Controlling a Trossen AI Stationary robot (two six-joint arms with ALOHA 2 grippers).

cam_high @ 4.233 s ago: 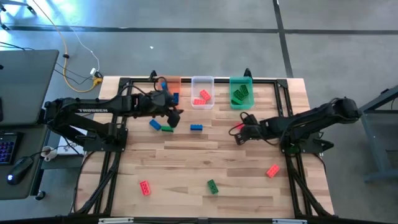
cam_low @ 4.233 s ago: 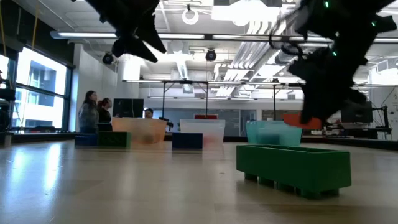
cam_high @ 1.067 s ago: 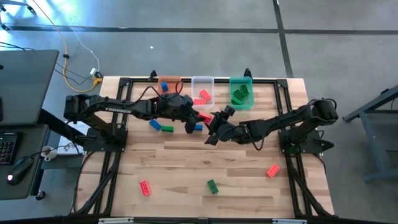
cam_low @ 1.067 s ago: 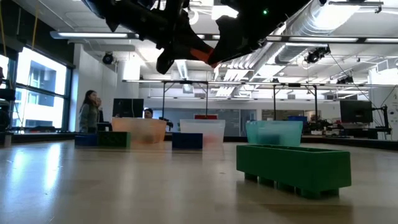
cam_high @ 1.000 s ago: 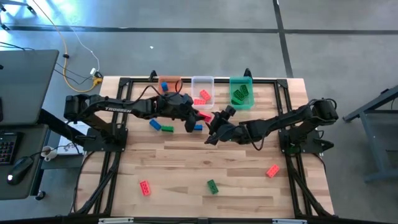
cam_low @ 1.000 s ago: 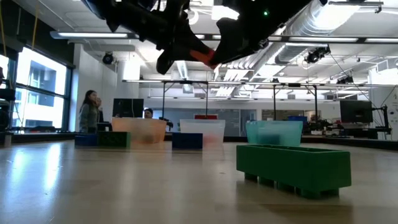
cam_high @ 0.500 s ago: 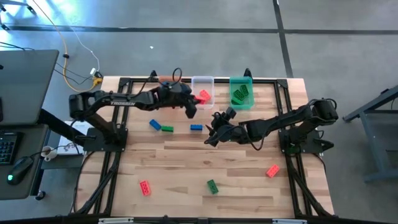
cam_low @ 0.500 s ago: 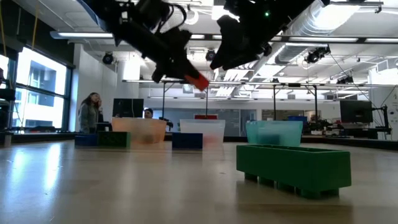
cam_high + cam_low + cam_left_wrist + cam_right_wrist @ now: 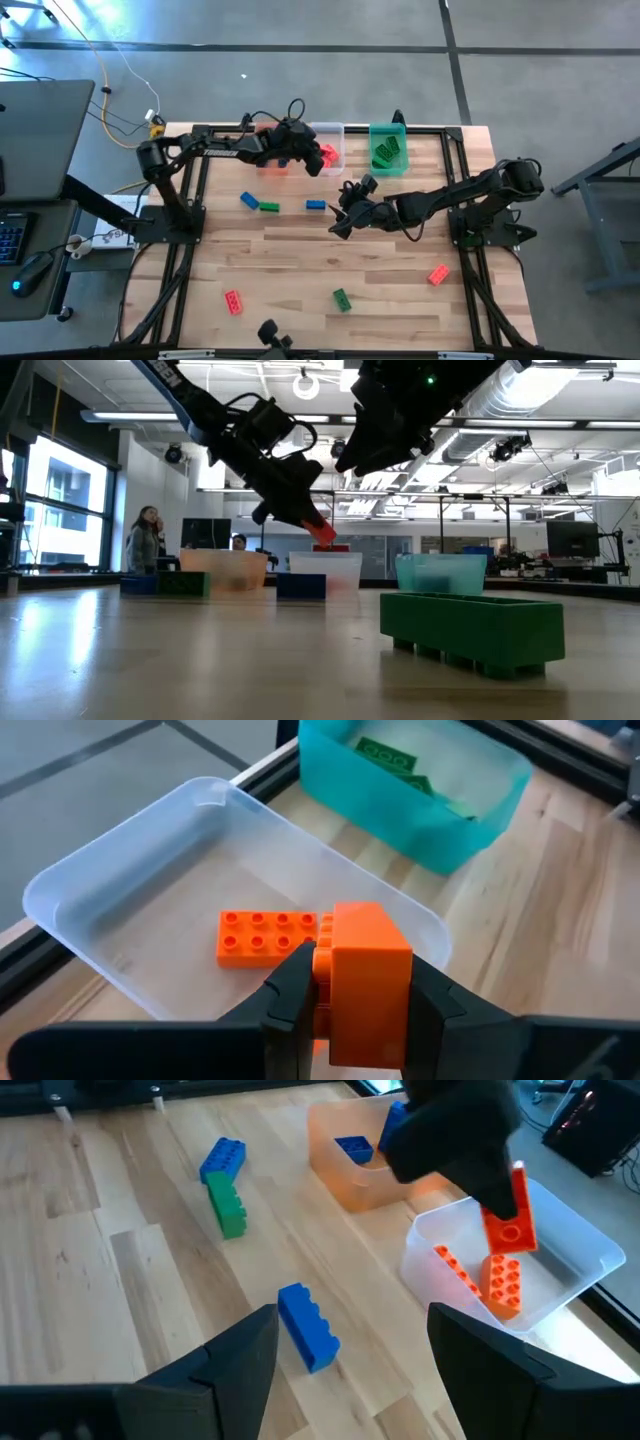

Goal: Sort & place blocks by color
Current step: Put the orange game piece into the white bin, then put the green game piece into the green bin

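Above the clear bin point(image 9: 326, 135), left gripper point(image 9: 322, 158) pinching red block point(image 9: 368, 982), right gripper point(image 9: 340, 215) spread mid-table.

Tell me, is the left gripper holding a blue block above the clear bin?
No, the left gripper is shut on a red block above the clear bin, where another red block already lies.

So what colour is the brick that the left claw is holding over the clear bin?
Red-orange. The brick shows best in the left wrist view, pinched in the left claw.
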